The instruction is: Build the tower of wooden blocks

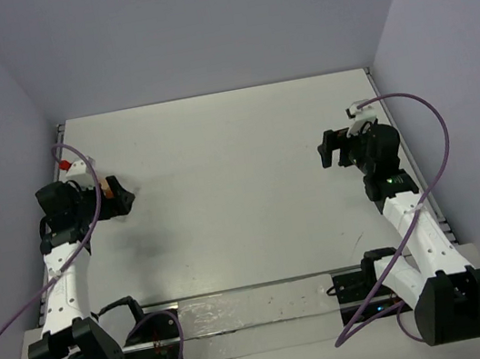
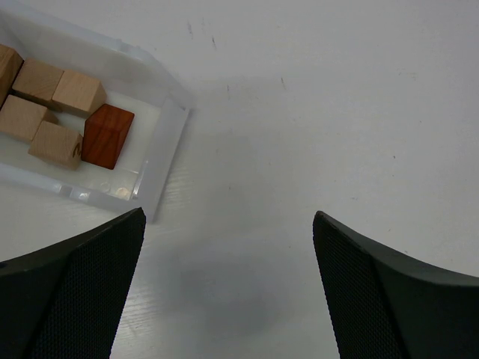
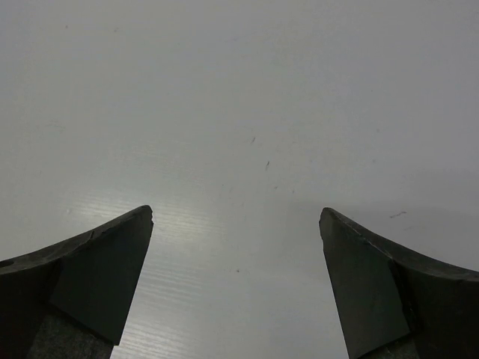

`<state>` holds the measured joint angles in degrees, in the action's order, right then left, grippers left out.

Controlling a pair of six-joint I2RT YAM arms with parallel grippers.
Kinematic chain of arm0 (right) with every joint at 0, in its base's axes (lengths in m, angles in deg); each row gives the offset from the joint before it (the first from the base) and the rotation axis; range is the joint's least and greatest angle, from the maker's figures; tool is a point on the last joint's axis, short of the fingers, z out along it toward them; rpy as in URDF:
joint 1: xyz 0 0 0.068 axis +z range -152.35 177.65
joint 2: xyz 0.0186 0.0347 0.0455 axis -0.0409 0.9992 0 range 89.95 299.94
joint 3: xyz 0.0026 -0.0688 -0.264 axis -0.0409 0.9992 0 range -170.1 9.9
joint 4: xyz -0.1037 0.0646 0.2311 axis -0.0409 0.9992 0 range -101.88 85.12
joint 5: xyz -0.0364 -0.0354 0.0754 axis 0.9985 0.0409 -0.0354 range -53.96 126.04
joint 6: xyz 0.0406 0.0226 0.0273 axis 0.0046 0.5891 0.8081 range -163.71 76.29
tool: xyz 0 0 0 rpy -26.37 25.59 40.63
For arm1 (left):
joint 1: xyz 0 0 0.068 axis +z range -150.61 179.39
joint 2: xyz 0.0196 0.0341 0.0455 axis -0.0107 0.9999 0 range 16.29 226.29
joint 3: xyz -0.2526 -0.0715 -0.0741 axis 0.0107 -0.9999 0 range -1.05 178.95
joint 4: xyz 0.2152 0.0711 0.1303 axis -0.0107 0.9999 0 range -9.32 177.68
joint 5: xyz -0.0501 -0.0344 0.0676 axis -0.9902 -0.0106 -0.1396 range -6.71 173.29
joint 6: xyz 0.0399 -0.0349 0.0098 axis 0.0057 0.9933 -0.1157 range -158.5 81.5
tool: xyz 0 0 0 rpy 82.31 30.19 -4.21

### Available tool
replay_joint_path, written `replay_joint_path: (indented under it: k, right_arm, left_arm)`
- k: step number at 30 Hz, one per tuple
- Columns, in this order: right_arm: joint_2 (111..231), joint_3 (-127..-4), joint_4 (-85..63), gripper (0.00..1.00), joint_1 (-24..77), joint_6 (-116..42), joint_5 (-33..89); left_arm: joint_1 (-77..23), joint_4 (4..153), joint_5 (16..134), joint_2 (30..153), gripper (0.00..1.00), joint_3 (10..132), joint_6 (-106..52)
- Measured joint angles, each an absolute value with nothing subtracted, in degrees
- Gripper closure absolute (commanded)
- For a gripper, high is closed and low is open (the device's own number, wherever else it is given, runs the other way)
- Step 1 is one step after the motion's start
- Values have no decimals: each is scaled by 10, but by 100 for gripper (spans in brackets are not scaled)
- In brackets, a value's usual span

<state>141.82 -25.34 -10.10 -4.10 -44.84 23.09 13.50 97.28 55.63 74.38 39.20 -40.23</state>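
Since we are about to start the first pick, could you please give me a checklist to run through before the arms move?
1. Left end effector open and empty: ok.
2. Right end effector open and empty: ok; only bare table below it.
3. Blocks located: ok; tan blocks and a reddish-brown block lie in the clear tray.
4. Left end effector over a block: not ok; it faces the table beside the tray.
5. All pieces present: cannot tell; the tray runs out of frame.
6. Tower started: not ok; no stack visible.
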Motion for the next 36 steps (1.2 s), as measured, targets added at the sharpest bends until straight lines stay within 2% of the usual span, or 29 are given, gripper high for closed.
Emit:
replay_joint_path:
  k: [6, 13, 19, 26, 36]
  right_arm:
    - [1418, -253, -101, 0, -41, -448, 231]
    - [1418, -253, -101, 0, -41, -448, 231]
    - [1415, -253, -101, 0, -41, -449, 231]
    - [1415, -253, -101, 0, -41, -448, 231]
    - [1415, -253, -101, 0, -41, -449, 231]
  left_arm:
    - [135, 972, 571, 737, 2, 392, -389]
    - [135, 969, 637, 725, 13, 395, -332]
    - [137, 1008, 730, 727, 11, 453, -264]
    - [138, 1104, 802, 805, 11, 564, -204]
    - [171, 1214, 790, 935, 19, 615, -147]
